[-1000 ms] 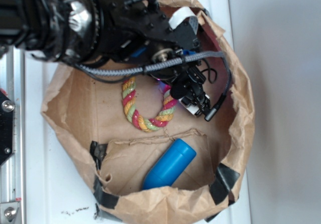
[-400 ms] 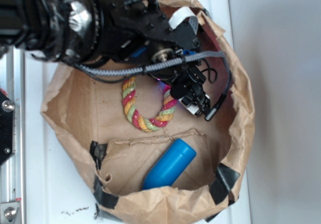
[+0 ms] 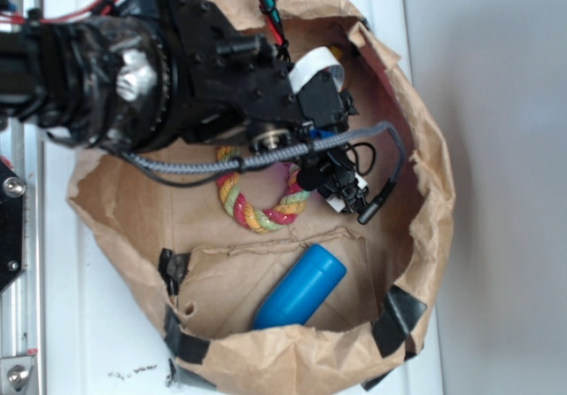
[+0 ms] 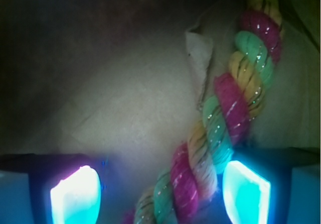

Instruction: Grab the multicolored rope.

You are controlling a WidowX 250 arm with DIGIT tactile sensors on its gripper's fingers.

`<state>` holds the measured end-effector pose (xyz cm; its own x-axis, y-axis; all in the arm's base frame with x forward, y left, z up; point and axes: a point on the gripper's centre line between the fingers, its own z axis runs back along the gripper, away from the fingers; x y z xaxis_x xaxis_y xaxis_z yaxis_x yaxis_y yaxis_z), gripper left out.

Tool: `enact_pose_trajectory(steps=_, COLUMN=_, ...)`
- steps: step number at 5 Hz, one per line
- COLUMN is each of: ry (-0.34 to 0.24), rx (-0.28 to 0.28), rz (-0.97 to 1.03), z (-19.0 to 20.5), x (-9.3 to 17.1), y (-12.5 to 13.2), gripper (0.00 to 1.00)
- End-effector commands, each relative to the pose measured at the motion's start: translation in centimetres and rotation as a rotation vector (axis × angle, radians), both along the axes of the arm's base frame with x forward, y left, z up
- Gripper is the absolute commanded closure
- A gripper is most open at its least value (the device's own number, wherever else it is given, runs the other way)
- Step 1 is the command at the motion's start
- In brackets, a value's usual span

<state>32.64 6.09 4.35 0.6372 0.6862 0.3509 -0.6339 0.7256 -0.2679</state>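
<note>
A: Where's the multicolored rope (image 3: 259,202)?
B: Inside the paper bag (image 3: 416,236) w/ a blue cylinder (image 3: 301,287).
A: Gripper (image 4: 160,191)?
B: Spread wide — rope runs between its fingertips, nearer one pad (image 4: 246,190).

Bright, even light in the exterior view, slightly soft; dim wrist view, glowing fingertips (image 4: 75,196), dark blurred far corners.

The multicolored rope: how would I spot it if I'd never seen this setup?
Look inside the brown paper bag, on its floor just under the black gripper. The multicolored rope curves in a U there, twisted red, yellow and green, unlike the smooth blue cylinder below it.
</note>
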Motion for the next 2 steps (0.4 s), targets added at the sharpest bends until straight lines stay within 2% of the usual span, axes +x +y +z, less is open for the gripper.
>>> enact_pose_trajectory(steps=1, ry=-0.033, rx=-0.001, rz=-0.003, z=1.07, x=-0.07, y=0.37, gripper=0.00)
enact_pose_trajectory(steps=2, ry=-0.042, rx=-0.010, rz=0.019, z=1.08, x=-0.20, y=0.45, gripper=1.00)
